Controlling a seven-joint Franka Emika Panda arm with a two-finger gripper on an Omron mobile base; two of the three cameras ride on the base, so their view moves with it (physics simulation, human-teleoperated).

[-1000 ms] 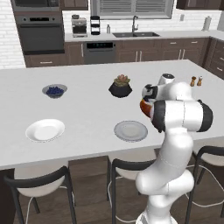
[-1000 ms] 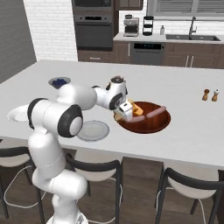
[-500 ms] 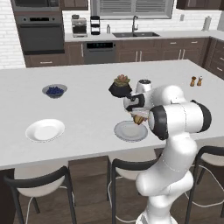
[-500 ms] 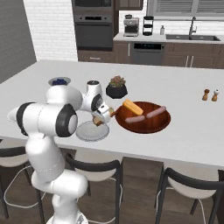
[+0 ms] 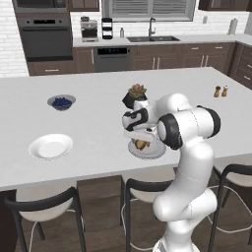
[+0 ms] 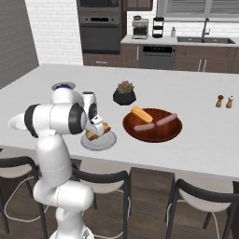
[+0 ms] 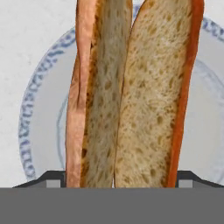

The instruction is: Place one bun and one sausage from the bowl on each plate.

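I have the two-finger gripper (image 6: 96, 132) down over the flat grey round plate (image 6: 109, 142) near the front edge of the white worktop (image 5: 98, 88). An oblong golden-tan bun with an orange-brown crust (image 7: 131, 92) sits between the fingers, lengthwise in the hand view. The jaws stand wide, either side of it. They still grip it over the plate.

Progress, as I judge it: early. First bun is at the grey plate, not yet released. The glossy white plate with a raised rim (image 5: 50, 146), toward the front left corner, has nothing on it.

Containers:
- Wide reddish-brown round bowl (image 6: 175, 132), mid-worktop beside the grey plate: one more bun (image 6: 141, 114) and two pinkish-brown smooth sausages (image 6: 144, 127), lying near each other.
- Small grey bowl of blueberries (image 5: 61, 102) further back on the left, not part of the job.
- Dark pot with a succulent (image 6: 124, 95) behind the grey plate.

Left: one sausage to the grey plate, then bun and sausage to the white one.
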